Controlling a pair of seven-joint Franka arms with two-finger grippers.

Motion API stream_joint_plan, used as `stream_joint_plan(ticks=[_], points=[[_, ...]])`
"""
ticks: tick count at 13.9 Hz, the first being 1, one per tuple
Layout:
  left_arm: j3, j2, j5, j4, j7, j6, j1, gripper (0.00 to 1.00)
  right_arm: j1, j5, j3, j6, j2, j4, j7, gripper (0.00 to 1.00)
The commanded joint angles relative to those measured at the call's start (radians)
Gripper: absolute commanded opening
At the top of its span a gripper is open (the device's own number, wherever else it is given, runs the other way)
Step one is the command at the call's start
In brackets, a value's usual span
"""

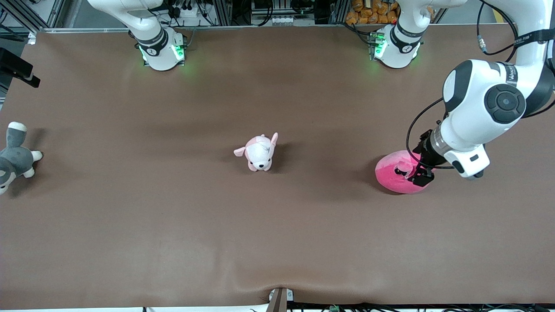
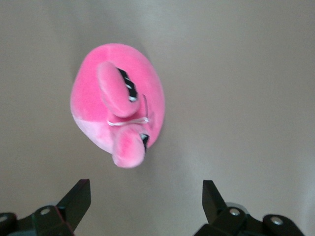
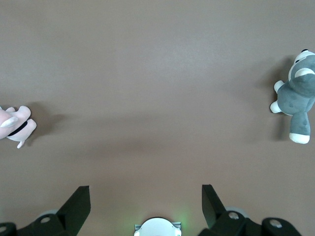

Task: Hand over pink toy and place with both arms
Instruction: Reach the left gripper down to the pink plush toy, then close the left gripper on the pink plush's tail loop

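1. The pink toy (image 1: 396,175) lies on the brown table (image 1: 173,225) toward the left arm's end, well apart from the pale puppy plush (image 1: 259,152) at the middle and the grey-and-white plush (image 1: 13,158) at the right arm's end.
2. It looks light and soft, a stuffed blob that should squash under a pinch and hardly slip (plush fabric grips well).
3. The left gripper (image 1: 419,175) hangs over the toy with its fingers (image 2: 76,199) spread wide and holding nothing; in the left wrist view the toy sits clear of both tips.
4. The best hold is probably across the round body, not the floppy ears (image 2: 117,89), leaving part of it free for the second arm to take.
5. The right gripper (image 3: 146,201) waits high over bare table near its base, its fingers apart and empty.
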Motion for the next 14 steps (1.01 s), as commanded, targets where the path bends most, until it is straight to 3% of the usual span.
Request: stream_joint_plan(ticks=[1, 6, 9, 14], points=[[-0.006, -0.093, -0.062, -0.138, -0.033, 0.039, 0.071, 1.0, -0.002, 0.008, 0.003, 0.001, -0.005, -0.004, 0.014, 1.0], [-0.008, -0.114, -0.074, -0.235, -0.032, 0.119, 0.126, 1.0, -0.002, 0.009, 0.001, 0.0, 0.014, -0.002, 0.011, 1.0], [-0.006, -0.114, -0.074, -0.319, -0.032, 0.233, 0.143, 1.0, -0.005, 0.009, 0.003, 0.0, 0.014, -0.002, 0.011, 1.0], [-0.006, -0.045, -0.076, -0.332, -0.032, 0.373, 0.165, 1.0, 0.005, 0.009, 0.003, 0.001, 0.014, 0.001, 0.011, 1.0]])
